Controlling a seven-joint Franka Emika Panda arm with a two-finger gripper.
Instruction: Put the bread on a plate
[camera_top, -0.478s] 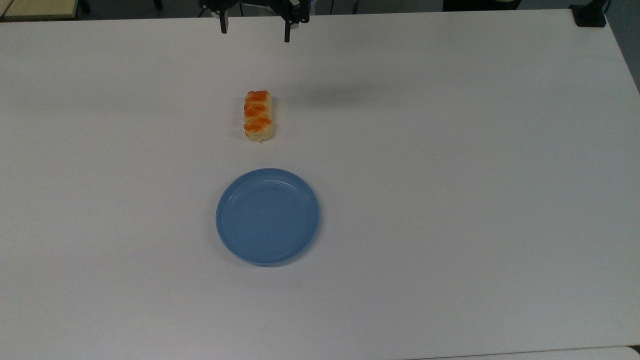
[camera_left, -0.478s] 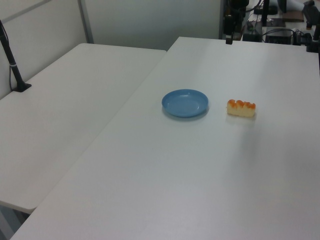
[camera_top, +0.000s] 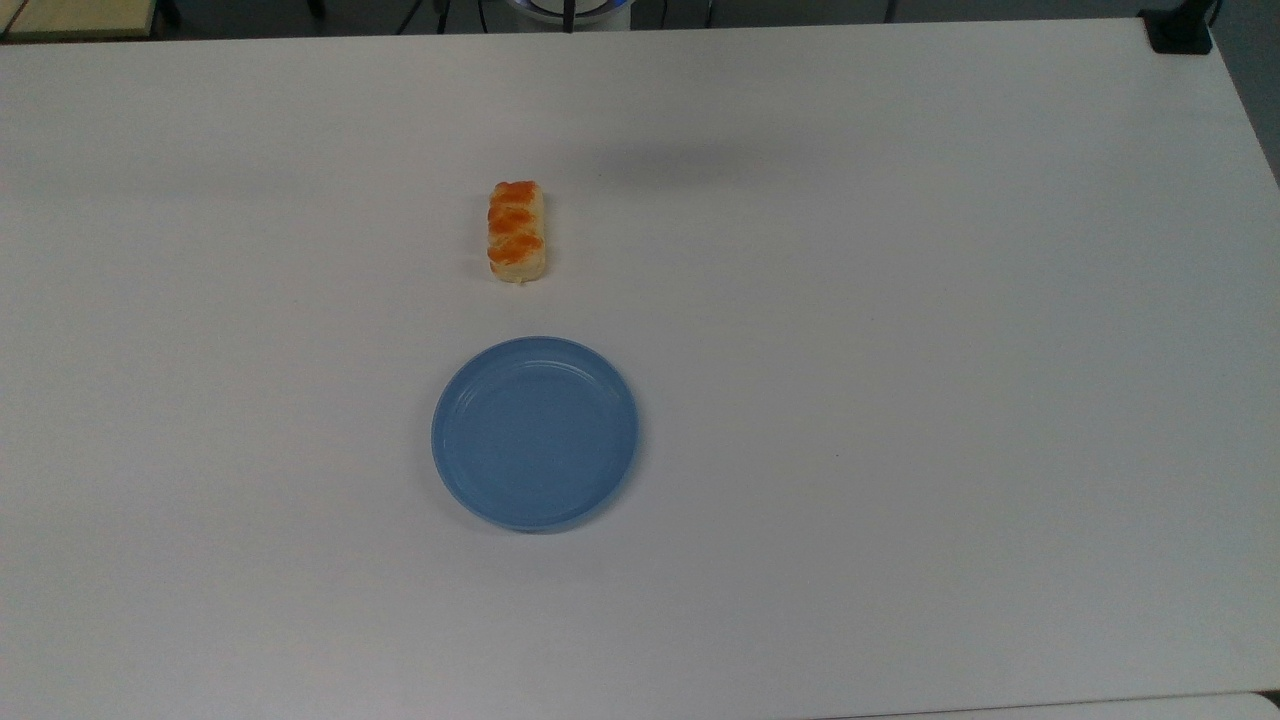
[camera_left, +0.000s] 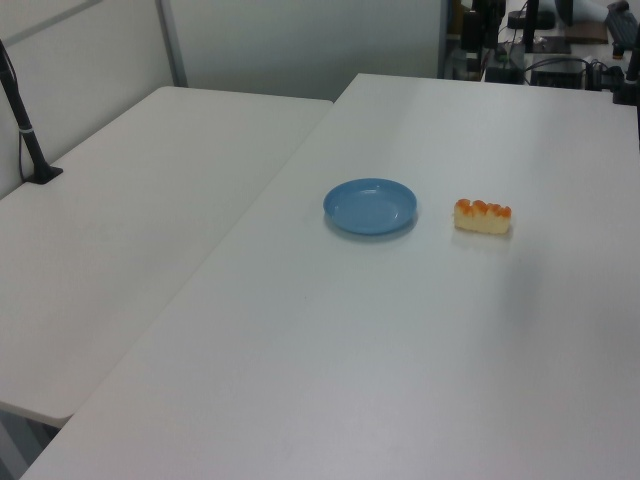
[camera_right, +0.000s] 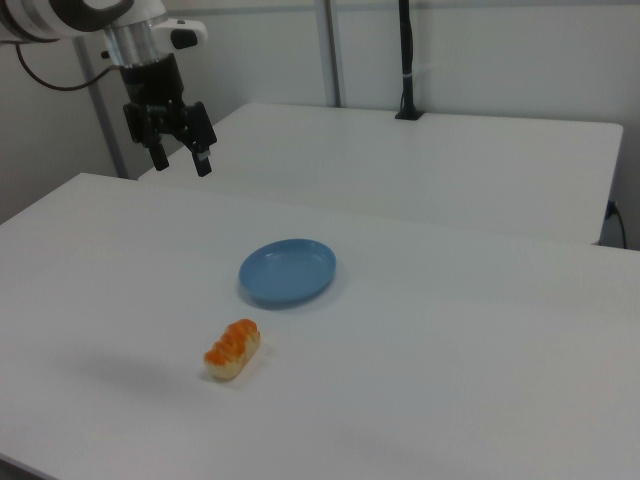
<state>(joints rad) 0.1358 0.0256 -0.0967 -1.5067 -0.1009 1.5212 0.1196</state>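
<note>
A: Currently: gripper (camera_right: 180, 158) high above the table (camera_top: 900, 300), well apart from everything, at the right view's upper left. Fingers spread, nothing between them.

B: Bread (camera_top: 517, 231) position?

A: Flat on the table, glazed bumps up, long axis pointing toward the plate (camera_top: 535, 432). Near the plate, not touching; bare table between. Above the plate in the top view, to the left view's right of it, nearer the camera in the right view.

B: Plate contents?

A: None. Transfer not yet started, by the look of it.

B: Risks from here?

A: Likely a soft or light loaf: may squash or squirt out if pinched off-centre or on the rounded bumps. Safer across the short width. Too deep a descent: fingertips into the table. Shallow rim: could slide or catch if released low or near the edge.
</note>
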